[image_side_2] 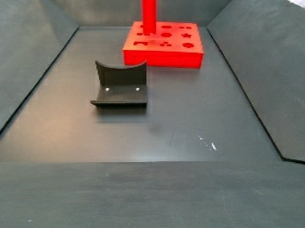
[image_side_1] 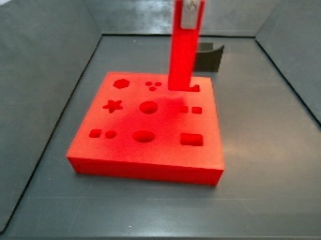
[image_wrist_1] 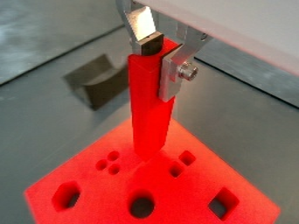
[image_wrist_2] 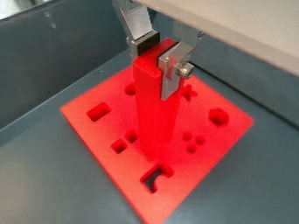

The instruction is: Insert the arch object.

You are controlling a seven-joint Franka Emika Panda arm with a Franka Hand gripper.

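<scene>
Arch object point(image_wrist_1: 151, 109): a tall red piece, held upright with its lower end above the red block point(image_side_1: 145, 141), near the arch-shaped slot near the block's rim. Both wrist views show the foot above the block's top face, not yet in the slot. Judgement: at alignment, pressing home and release remaining.

Gripper point(image_wrist_2: 158, 63): directly above the block, its silver fingers point(image_wrist_1: 177, 72) clamped on the piece's upper end. The piece hangs straight down, at 6 o'clock from the gripper.

Fixture point(image_side_2: 119, 85): stands on the floor well apart from the block, unoccupied.
</scene>
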